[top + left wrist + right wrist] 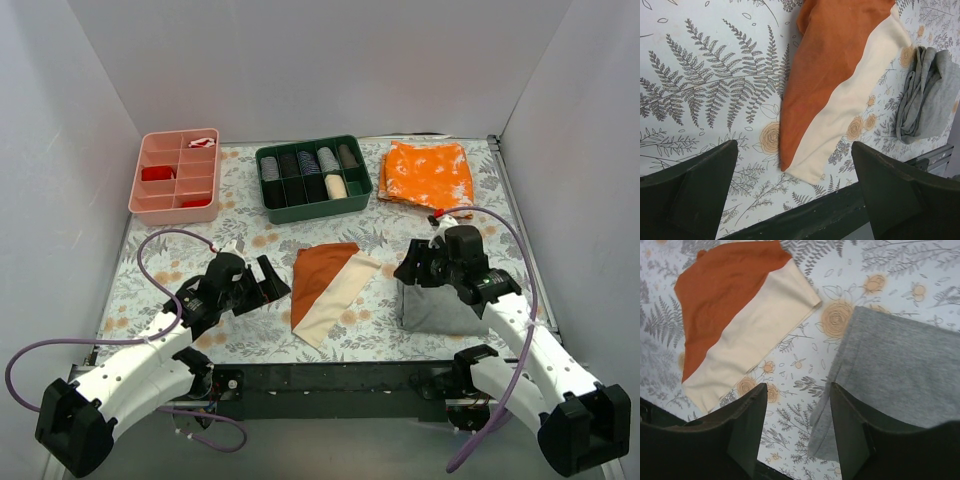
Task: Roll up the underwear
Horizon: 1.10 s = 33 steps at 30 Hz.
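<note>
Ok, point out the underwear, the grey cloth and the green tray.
underwear [327, 287]: top external view, middle of the garment, where rust meets cream.
grey cloth [437, 311]: top external view, bare lower part below the right arm.
green tray [320, 211]: top external view, near wall.

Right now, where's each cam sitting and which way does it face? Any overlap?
Top external: above and behind the arms, looking down over the table; both arms, left gripper and right gripper show.
Left wrist: on the left arm, looking down at the underwear; its fingers frame the bottom.
Right wrist: on the right arm, looking down between underwear and grey cloth; its fingers at the bottom.
Shared: all three see underwear and grey cloth.
</note>
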{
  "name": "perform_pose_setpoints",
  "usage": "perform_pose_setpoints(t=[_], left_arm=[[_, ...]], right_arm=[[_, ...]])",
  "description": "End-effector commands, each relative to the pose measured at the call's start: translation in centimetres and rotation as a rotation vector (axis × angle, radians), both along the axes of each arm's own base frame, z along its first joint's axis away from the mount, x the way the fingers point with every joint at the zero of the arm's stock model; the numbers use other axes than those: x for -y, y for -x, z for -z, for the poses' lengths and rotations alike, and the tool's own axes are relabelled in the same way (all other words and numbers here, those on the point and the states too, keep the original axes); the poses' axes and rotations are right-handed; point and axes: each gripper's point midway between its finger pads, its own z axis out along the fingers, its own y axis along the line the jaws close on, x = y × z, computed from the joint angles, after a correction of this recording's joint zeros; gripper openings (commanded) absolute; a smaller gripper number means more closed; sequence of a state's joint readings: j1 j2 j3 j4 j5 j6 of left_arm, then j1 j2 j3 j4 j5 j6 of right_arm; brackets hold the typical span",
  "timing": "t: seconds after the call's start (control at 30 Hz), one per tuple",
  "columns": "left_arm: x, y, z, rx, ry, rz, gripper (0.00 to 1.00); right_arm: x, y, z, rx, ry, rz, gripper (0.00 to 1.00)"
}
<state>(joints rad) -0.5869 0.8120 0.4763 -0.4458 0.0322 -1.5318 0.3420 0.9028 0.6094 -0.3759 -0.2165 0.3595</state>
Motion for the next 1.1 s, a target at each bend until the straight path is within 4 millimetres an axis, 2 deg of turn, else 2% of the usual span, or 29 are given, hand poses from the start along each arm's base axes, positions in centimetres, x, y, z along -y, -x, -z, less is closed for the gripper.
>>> perform_pose_setpoints(t=[0.0, 0.07, 0.13, 0.4, 0.53, 0.6, 0.63, 0.77, 0.83, 1.0, 1.07], left_arm=[[0.2, -0.7, -1.8, 0.047, 0.004, -0.001, 0.98], [-0.3, -1.1, -1.6, 0.056, -0.013, -0.029, 0.98], [-0.5, -1.3, -1.6, 0.066, -0.028, -0.034, 0.98], [0.5, -1.7, -3.4, 0.051, -0.014, -0.007, 0.98], [0.9, -2.3, -4.7, 0.052, -0.023, 0.003, 0.98], [1.4, -2.0, -4.9, 0.031, -0.021, 0.036, 0.98], [1.6, -2.1, -5.0, 0.026, -0.021, 0.044, 0.98], [2.2, -2.4, -5.0, 0.002, -0.032, 0.072, 0.98], [2.2, -2.5, -4.7, -0.004, -0.046, 0.083, 0.98], [2.8, -3.2, -4.2, -0.017, -0.083, 0.121, 0.98], [2.7, -3.3, -4.0, -0.017, -0.103, 0.136, 0.98]], right_arm=[[3.7, 1.1, 2.7, -0.117, 0.116, 0.227, 0.62], [5.2, 0.9, 3.7, -0.135, 0.181, 0.306, 0.62], [6.0, 0.7, 4.7, -0.163, 0.214, 0.352, 0.62], [8.0, 0.4, 7.6, -0.304, 0.267, 0.409, 0.63], [10.9, 0.1, 8.6, -0.354, 0.26, 0.497, 0.64], [12.3, 0.4, 9.2, -0.4, 0.32, 0.492, 0.65], [13.0, 0.5, 9.3, -0.414, 0.352, 0.504, 0.66], [13.8, -0.3, 9.3, -0.452, 0.423, 0.469, 0.7], [15.5, -1.2, 9.0, -0.456, 0.528, 0.468, 0.71], [16.9, -3.5, 9.2, -0.473, 0.637, 0.41, 0.7], [17.7, -3.8, 9.5, -0.489, 0.693, 0.398, 0.71]])
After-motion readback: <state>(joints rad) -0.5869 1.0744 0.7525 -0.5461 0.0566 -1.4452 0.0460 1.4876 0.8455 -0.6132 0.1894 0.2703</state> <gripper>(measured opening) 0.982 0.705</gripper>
